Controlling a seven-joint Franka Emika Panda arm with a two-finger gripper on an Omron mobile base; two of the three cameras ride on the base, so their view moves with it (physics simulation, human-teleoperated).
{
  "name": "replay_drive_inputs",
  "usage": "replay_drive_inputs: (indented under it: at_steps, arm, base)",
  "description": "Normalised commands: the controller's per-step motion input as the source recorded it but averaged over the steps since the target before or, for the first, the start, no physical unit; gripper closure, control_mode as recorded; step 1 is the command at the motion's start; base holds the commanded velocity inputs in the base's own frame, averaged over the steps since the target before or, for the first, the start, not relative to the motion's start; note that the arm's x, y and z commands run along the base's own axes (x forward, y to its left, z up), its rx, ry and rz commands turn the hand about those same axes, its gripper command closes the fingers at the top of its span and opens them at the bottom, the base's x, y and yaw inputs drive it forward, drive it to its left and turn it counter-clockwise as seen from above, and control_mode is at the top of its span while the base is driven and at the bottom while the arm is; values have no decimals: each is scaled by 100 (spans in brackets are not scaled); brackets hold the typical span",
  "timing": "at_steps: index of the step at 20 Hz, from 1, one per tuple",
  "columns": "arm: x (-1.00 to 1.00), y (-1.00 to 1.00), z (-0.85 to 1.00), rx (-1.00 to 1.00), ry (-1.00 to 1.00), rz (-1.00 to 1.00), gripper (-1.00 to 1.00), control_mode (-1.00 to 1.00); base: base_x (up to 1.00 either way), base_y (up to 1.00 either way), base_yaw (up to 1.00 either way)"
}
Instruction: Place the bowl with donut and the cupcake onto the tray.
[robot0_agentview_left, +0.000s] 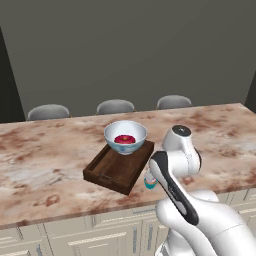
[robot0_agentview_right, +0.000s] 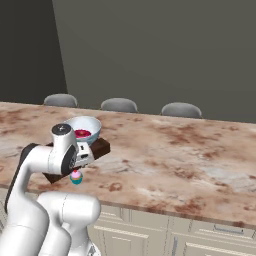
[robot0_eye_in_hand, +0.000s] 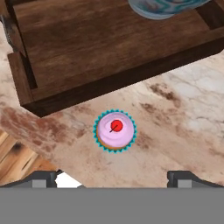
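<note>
Gripper (robot0_eye_in_hand: 113, 177) spread wide, holding nothing, poised above the cupcake (robot0_eye_in_hand: 114, 130), which stands on the counter (robot0_eye_in_hand: 183, 109) just beside the tray (robot0_eye_in_hand: 87, 52). Bowl (robot0_agentview_left: 125, 136) with donut (robot0_agentview_left: 125, 139) already sits on my tray; cupcake remains.

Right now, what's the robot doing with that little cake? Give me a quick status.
Gripper open, hovering above the cupcake, nothing held. Cupcake on the counter beside the tray. Bowl with donut already on tray. Nothing in the way.

Bowl (robot0_agentview_left: 125, 136) holding donut (robot0_agentview_left: 125, 139) sits on tray's (robot0_agentview_left: 112, 172) far end; cupcake (robot0_eye_in_hand: 115, 130) on counter (robot0_agentview_left: 50, 155) beside tray, apparently below my hand.
</note>
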Motion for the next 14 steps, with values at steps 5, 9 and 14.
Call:
replay_drive_inputs:
  at_steps: [5,9,14]
  arm:
    - [0,0,-39,0,0,4,-100,-100]
    - [1,0,-40,0,0,6,-100,-100]
    - [0,0,-43,0,-1,6,-100,-100]
  base:
    - [0,0,0]
    - [0,0,0]
    - [0,0,0]
